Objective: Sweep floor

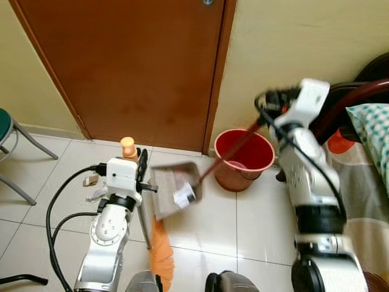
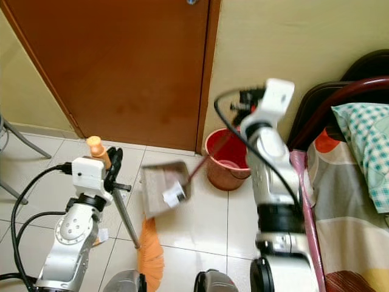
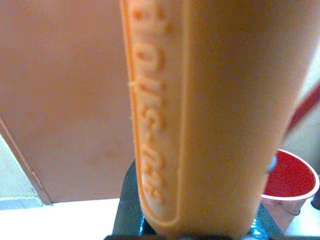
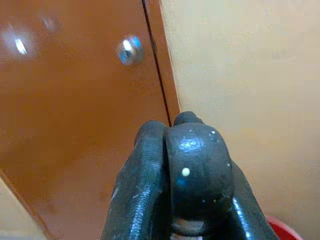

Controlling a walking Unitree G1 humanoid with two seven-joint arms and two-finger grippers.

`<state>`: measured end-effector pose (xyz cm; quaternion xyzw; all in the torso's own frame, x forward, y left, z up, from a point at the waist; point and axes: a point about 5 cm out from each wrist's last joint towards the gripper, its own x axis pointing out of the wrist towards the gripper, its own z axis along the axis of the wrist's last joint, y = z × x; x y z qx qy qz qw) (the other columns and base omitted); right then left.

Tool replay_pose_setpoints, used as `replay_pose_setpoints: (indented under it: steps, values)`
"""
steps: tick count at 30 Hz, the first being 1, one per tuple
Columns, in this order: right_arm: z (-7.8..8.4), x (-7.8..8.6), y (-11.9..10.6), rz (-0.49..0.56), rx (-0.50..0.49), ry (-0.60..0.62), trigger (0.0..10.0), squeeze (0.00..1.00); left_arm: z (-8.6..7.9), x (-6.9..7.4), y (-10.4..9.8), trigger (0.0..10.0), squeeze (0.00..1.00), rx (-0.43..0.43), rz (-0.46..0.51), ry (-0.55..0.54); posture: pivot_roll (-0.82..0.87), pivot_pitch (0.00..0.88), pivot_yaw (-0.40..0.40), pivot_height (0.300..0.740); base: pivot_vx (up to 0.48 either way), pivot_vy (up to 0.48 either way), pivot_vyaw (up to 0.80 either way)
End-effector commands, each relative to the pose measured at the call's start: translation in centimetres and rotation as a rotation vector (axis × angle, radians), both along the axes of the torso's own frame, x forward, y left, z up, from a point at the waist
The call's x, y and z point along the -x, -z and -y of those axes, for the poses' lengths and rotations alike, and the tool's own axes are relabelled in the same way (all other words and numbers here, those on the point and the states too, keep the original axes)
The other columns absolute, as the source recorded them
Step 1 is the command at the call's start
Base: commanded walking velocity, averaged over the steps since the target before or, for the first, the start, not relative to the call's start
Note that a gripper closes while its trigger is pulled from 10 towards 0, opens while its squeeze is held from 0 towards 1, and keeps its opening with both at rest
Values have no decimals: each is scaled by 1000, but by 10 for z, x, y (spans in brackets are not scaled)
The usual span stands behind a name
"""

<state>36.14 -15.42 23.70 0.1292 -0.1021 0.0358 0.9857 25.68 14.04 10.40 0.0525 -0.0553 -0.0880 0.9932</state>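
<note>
Right now our left gripper point(image 1: 142, 163) is clamped on the orange plastic broom handle point(image 1: 127, 147), our right gripper point(image 1: 262, 113) closed round the dark red dustpan handle point(image 1: 228, 152), grey pan point(image 1: 173, 190) lifted beside the red plastic bucket point(image 1: 244, 159); emptying looks left

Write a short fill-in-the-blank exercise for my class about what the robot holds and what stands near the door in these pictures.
1. The left gripper is shut on the orange handle of the ______, whose bristles rest on the tiled floor.
2. The right gripper holds the long red handle of the grey ______, raised above the floor.
3. The red ______ stands on the floor against the wall, beside the brown door.

Missing words: broom; dustpan; bucket
</note>
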Motion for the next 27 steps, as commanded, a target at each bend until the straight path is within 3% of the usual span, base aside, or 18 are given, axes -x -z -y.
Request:
replay_pose_setpoints:
  steps: [1,2,7,15,22,26,27]
  values:
    - [13,-1,-22,75,-34,56,10000,0,2,4,11,10000,0,-19,-54,10,-4,40,-27,740,0,0,0]
    - [13,-1,-22,75,-34,56,10000,0,2,4,11,10000,0,-19,-54,10,-4,40,-27,740,0,0,0]
    - [36,-2,-66,208,8,156,10000,0,8,6,14,10000,0,-16,-66,41,-4,40,-27,740,0,0,0]
    - [49,1,-100,359,125,196,10000,0,9,5,15,10000,0,-22,-76,61,1,44,-22,740,0,0,0]
    - [45,4,-117,462,292,191,10000,0,10,6,15,10000,0,-22,-82,66,-5,48,-16,740,0,0,0]
    - [32,7,-110,520,479,170,10000,0,6,6,16,10000,0,-20,-88,52,-2,58,-17,740,0,0,0]
    - [32,7,-110,520,479,170,10000,0,6,6,16,10000,0,-20,-88,52,-2,58,-17,740,0,0,0]
